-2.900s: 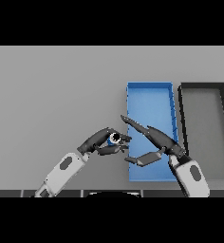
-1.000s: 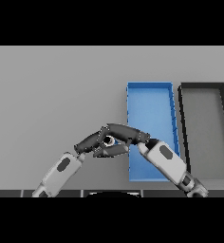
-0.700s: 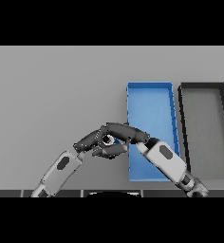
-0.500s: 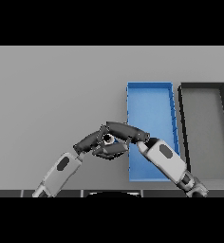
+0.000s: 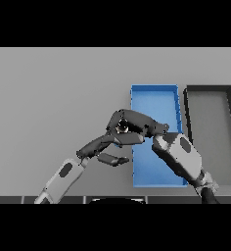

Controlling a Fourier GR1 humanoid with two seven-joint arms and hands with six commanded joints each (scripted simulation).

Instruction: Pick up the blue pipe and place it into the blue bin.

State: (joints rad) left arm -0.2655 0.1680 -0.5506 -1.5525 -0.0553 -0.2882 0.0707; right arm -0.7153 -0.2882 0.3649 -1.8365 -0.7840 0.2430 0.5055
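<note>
The blue pipe (image 5: pixel 121 128) shows only as a small ring end, just left of the blue bin's (image 5: pixel 154 102) left wall and a little above the table. My right hand (image 5: pixel 146 126) reaches in from the lower right across the bin, its fingers curled over and around the pipe. My left hand (image 5: pixel 99 145) lies below and to the left of the pipe, fingers straight and thumb spread, not gripping it. Most of the pipe's body is hidden by the right hand's fingers.
A black bin (image 5: pixel 210 130) stands right beside the blue bin on its right side. The right forearm (image 5: pixel 183 159) lies over the near half of the blue bin. Grey table stretches to the left and back.
The right hand has swung left from the bin and curled its fingers round the pipe. The left hand, which held the pipe before, has let go and dropped slightly down-left.
</note>
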